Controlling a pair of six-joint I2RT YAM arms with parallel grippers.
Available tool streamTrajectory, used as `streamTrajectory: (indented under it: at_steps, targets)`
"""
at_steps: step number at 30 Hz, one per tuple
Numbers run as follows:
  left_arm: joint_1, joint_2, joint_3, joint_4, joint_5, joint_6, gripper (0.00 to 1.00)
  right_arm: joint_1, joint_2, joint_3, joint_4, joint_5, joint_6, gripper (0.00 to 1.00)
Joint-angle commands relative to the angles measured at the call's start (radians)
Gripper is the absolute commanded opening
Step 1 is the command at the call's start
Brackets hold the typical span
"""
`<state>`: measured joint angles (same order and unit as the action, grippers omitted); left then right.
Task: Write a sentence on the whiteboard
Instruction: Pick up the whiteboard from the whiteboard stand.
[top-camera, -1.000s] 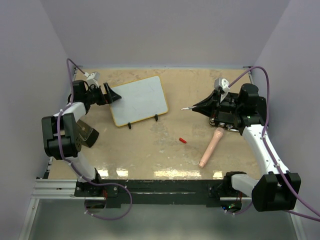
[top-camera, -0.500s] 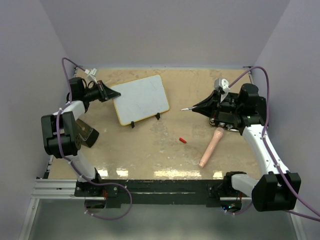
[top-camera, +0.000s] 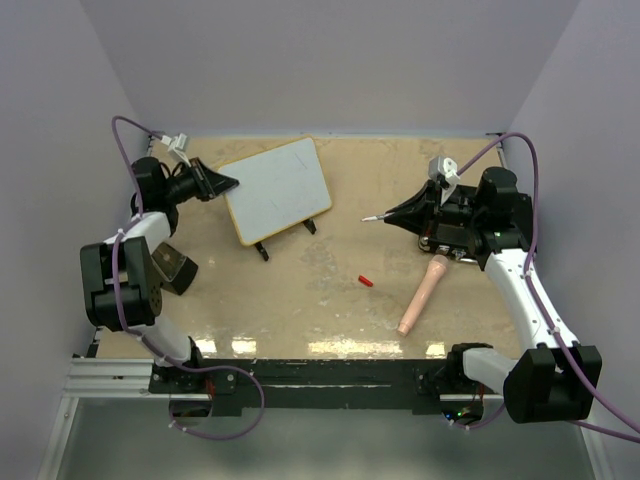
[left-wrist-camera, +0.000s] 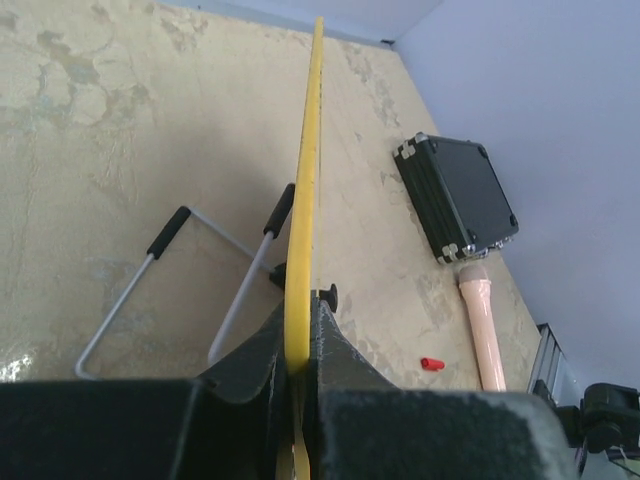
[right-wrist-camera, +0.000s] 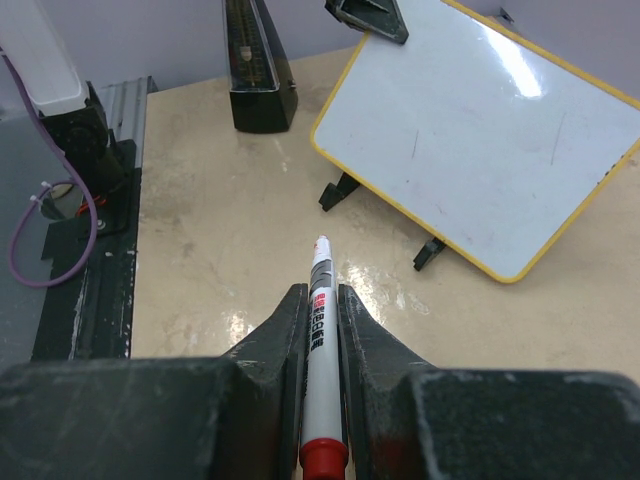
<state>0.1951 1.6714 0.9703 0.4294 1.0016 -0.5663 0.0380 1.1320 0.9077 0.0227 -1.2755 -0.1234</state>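
Note:
The whiteboard (top-camera: 280, 190) is at the back left, white with a yellow rim and black clip feet, and tilted up off the table. My left gripper (top-camera: 225, 184) is shut on its left edge. In the left wrist view the rim (left-wrist-camera: 305, 180) runs edge-on between the closed jaws of that gripper (left-wrist-camera: 298, 330). The board face (right-wrist-camera: 480, 130) shows only faint grey streaks, and no sentence is in view. My right gripper (top-camera: 395, 215) hovers at the right, shut on a white marker (right-wrist-camera: 320, 320) with its uncapped tip pointing toward the board.
A red marker cap (top-camera: 366, 281) lies mid-table. A peach cylinder (top-camera: 421, 295) lies below the right gripper. A black case (top-camera: 172, 268) sits near the right arm. The board's wire stand (left-wrist-camera: 160, 290) hangs behind it.
My left gripper has shut on the board's left edge. It has swung the board anticlockwise and toward the back, tipping it up. The right arm and the marker have not moved.

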Motion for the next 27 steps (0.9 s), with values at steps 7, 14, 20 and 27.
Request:
streamTrajectory:
  at_steps: [7,14,20,27]
  targets:
    - [-0.054,-0.160,-0.002,0.325,-0.057,-0.132,0.00,-0.004,-0.001,0.010,-0.020,-0.030,-0.048,0.00]
    - [-0.128,-0.320,-0.111,0.358,-0.129,-0.185,0.00,-0.004,-0.012,0.057,-0.167,-0.038,-0.195,0.00]
    - [-0.272,-0.493,-0.281,0.403,-0.270,-0.227,0.00,-0.004,-0.054,0.094,-0.282,-0.025,-0.297,0.00]
    - [-0.456,-0.602,-0.445,0.439,-0.440,-0.247,0.00,0.005,-0.074,0.196,-0.546,0.027,-0.478,0.00]
